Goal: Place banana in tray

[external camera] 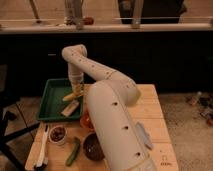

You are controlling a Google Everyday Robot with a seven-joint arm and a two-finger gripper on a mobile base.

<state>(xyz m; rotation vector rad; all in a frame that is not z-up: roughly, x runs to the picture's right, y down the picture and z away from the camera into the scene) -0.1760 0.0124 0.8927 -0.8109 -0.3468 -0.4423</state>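
The green tray (50, 100) lies at the table's left rear. The yellow banana (71, 95) lies in the tray's right side, no longer held. My gripper (77, 89) reaches down from the white arm over the tray's right part and is opening at the banana. A pale tan block (70, 108) lies in the tray's near right corner, just below the banana.
An orange bowl (86, 120) sits beside the tray, partly hidden by the arm. A dark bowl (93, 147), a long green vegetable (73, 151), a small white cup (57, 134) and a white brush (42, 147) are on the wooden table's front left. A grey cloth (142, 135) lies right.
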